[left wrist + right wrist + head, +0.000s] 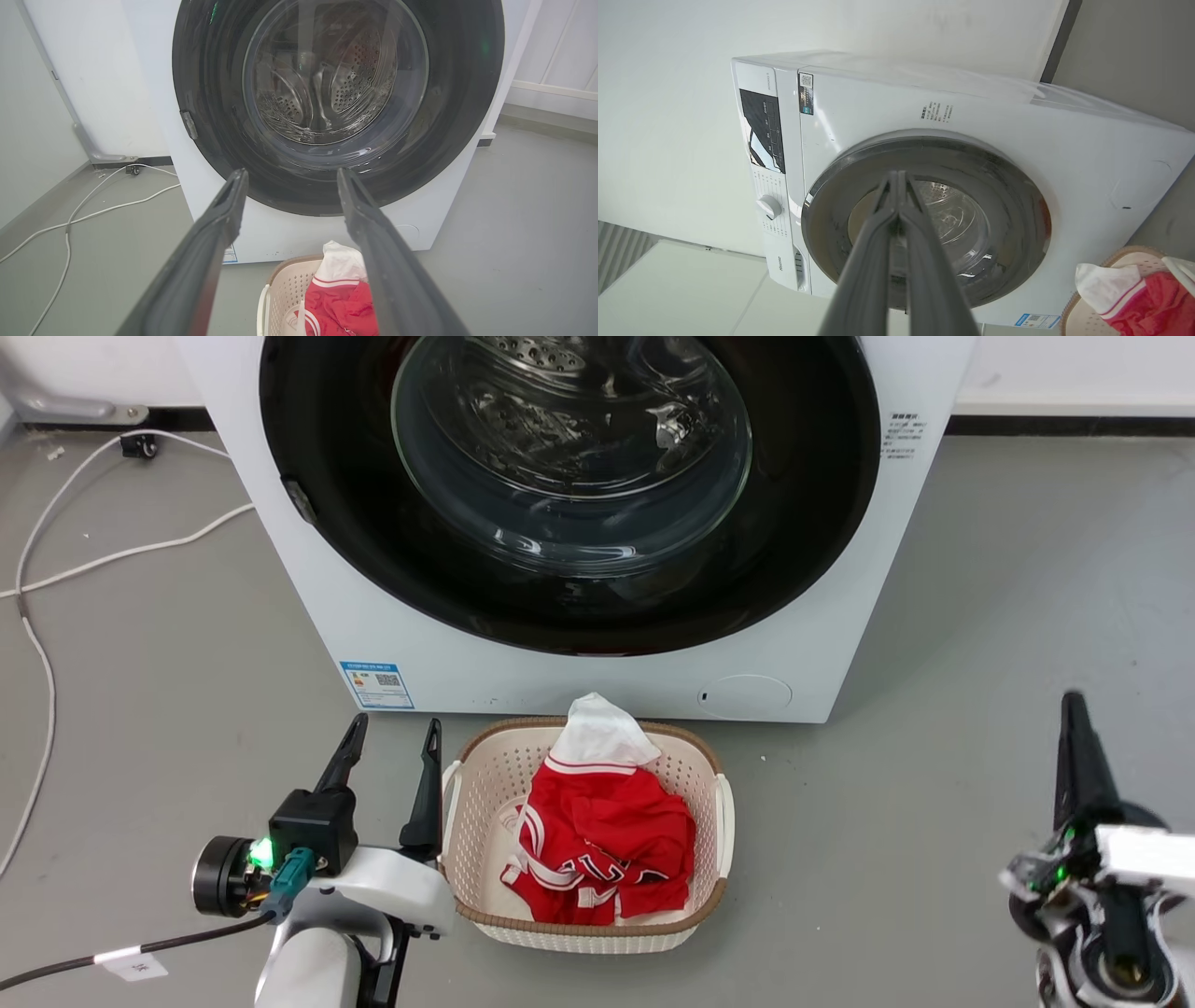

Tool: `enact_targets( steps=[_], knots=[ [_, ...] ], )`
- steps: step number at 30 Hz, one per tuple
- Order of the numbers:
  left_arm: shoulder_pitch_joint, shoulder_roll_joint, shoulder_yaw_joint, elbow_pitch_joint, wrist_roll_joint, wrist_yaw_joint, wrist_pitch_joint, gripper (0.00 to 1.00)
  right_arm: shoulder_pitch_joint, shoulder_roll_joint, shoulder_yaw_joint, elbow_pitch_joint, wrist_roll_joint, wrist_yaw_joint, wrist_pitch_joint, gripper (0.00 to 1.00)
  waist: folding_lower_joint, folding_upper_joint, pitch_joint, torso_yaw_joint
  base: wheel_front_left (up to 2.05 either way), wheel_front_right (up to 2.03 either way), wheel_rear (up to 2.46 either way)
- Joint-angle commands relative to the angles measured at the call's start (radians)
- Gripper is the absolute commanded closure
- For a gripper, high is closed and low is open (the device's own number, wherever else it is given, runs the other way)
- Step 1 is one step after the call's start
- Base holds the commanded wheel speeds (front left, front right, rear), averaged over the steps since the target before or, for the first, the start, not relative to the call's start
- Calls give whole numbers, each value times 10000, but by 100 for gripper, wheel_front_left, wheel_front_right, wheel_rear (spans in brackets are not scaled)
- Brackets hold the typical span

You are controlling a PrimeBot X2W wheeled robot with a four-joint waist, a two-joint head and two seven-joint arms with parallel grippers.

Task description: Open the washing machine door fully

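The washing machine [597, 686] is a white box straight ahead on the grey floor. The washing machine door [803, 541], a glossy black disc with a clear glass bowl, lies flat against the machine's front, closed. It also faces the left wrist view as the door [219, 116] and the right wrist view as the door [1008, 233]. My left gripper [392, 747] is open at the lower left, short of the machine, fingers [224, 205] apart with nothing between them. At the lower right my right gripper [1074, 709] is shut and empty, its fingertips [896, 179] pressed together.
A cream laundry basket [709, 896] with red and white clothes [597, 840] sits on the floor just before the machine, beside my left gripper. White cables [56, 569] trail across the floor at the left. A wall runs behind the machine.
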Motion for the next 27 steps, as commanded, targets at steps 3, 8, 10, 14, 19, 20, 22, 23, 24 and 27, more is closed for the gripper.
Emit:
enact_targets(
  steps=[3, 8, 10, 14, 19, 20, 22, 23, 24, 27],
  knots=[
    [-137, -50, 36, -143, -49, 46, -26, 0, -661, -12, -293, 97, 802, -3, 534, 100, -1, 0, 195, -30, 0, 0, 0],
    [-317, -65, 124, -351, -114, 30, -26, 0, -2109, -655, -733, 896, 2067, -3, 1551, 100, -1, 0, 619, -26, 0, 0, 0],
    [-416, -82, 133, -422, -151, 15, -26, 0, -2836, -1056, -803, 1416, 2405, -2, 1872, 100, -1, 0, 825, 14, 0, 0, 0],
    [-675, -100, 166, -595, -188, -29, -26, 0, -4347, -1922, -652, 2651, 2645, -2, 2361, 100, -1, 0, 1261, 109, 0, 0, 0],
    [-1045, -126, 204, -858, -272, -81, -26, 0, -6440, -2862, -84, 4490, 2600, -2, 2929, 100, -1, 0, 1893, 329, 0, 0, 0],
    [-1125, -132, 221, -913, -282, -86, -26, 0, -6862, -2996, 85, 4854, 2534, -3, 3064, 100, -1, 0, 2013, 373, 0, 0, 0],
    [-1248, -154, 217, -1044, -298, -110, -26, 0, -7660, -3231, 449, 5525, 2391, -3, 3335, 100, -1, 0, 2264, 465, 0, 0, 0],
    [-1303, -163, 216, -1121, -306, -114, -26, 0, -8065, -3324, 608, 5820, 2313, -2, 3445, 100, -1, 0, 2385, 512, 0, 0, 0],
    [-1364, -171, 213, -1188, -318, -115, -26, 0, -8480, -3374, 767, 6110, 2237, -2, 3533, 100, -1, 0, 2506, 554, 0, 0, 0],
    [-1545, -187, 214, -1384, -350, -146, -26, 0, -9631, -3495, 1277, 7018, 1924, -3, 3856, 100, -1, 0, 2823, 674, 0, 0, 0]
  ],
)
